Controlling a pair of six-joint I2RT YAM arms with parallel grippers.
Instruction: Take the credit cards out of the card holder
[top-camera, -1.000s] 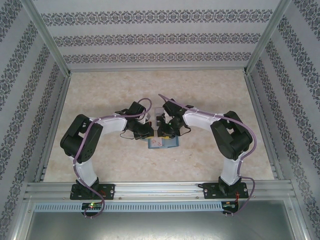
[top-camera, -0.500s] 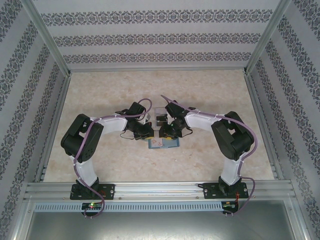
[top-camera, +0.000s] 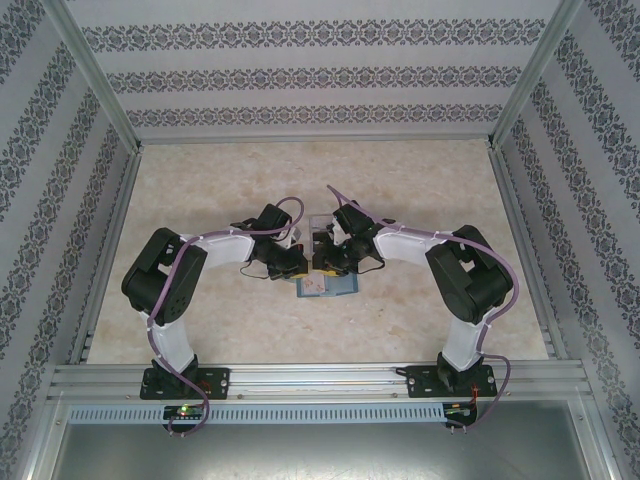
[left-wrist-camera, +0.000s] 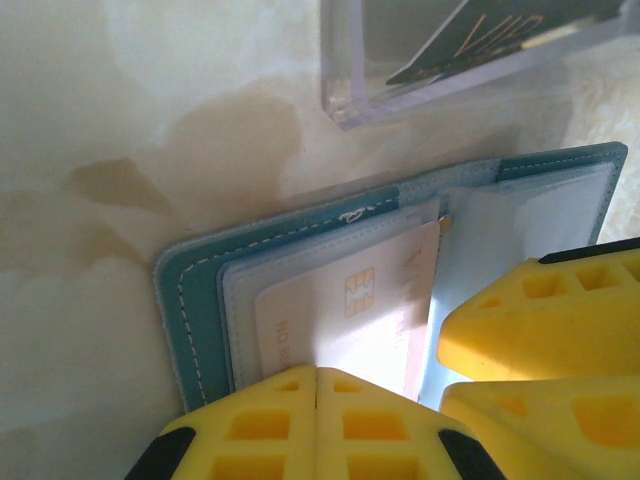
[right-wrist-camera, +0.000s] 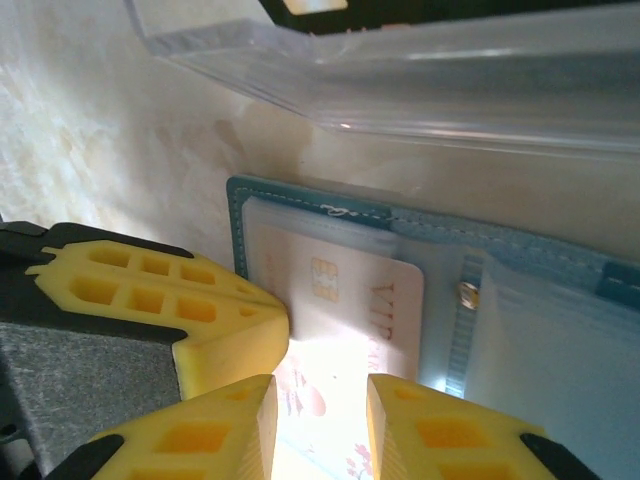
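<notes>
Teal-blue stitched card holder (left-wrist-camera: 190, 300) lies open mid-table (top-camera: 200, 180), toward the near edge. Pale chip credit card (left-wrist-camera: 345, 300) sits in its clear sleeve, not yet out.

Left gripper (left-wrist-camera: 316, 375) is closed and empty, tips over the holder. Right gripper (right-wrist-camera: 320, 390) is part-open astride the card, gripping nothing.

A dark card (left-wrist-camera: 470, 40) lies in the clear plastic tray (left-wrist-camera: 345, 95) beyond. Judged partly done.

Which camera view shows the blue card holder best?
The left wrist view: the open card holder shows both side edges, stitching and pockets. The right wrist view crops its right side. The top view gives a small blue patch.
</notes>
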